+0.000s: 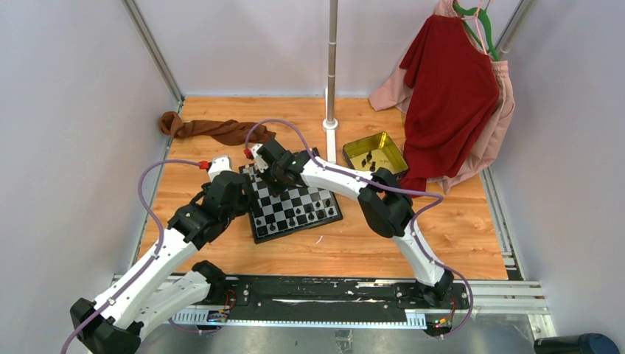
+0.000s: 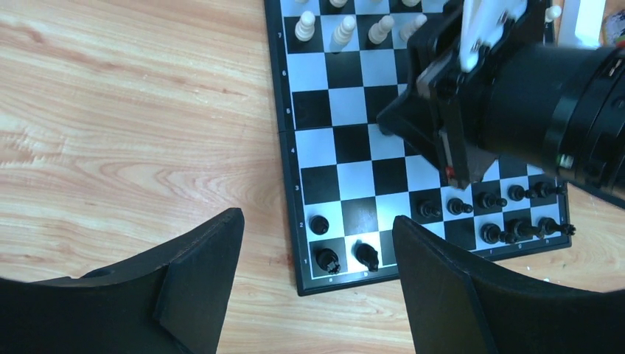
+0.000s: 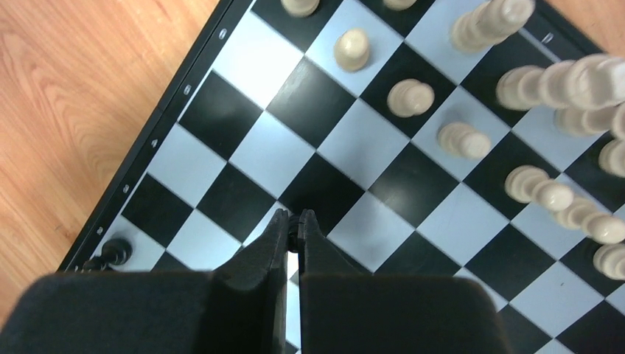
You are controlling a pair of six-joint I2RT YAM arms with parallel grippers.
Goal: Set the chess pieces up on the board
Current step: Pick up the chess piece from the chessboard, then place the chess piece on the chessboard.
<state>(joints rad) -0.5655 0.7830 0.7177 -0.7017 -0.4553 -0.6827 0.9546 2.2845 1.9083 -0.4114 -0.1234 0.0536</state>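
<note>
Left wrist view: the left jaws gaped wide and empty above the bench (image 2: 110, 110), the board (image 2: 346, 140) between and beyond them. The right jaws pinched nearly shut on a tiny black piece (image 3: 293, 221), with cream pieces (image 3: 461, 140) beyond.

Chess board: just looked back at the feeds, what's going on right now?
Both arms are over the board. The right gripper is shut and hangs over the middle squares, beside the rows of cream pieces. Something dark may be pinched at its tips, but I cannot tell. The left gripper is open above the board's corner, where black pieces stand. The black rows show a gap, and a few more dark pieces sit in the yellow tin.
</note>
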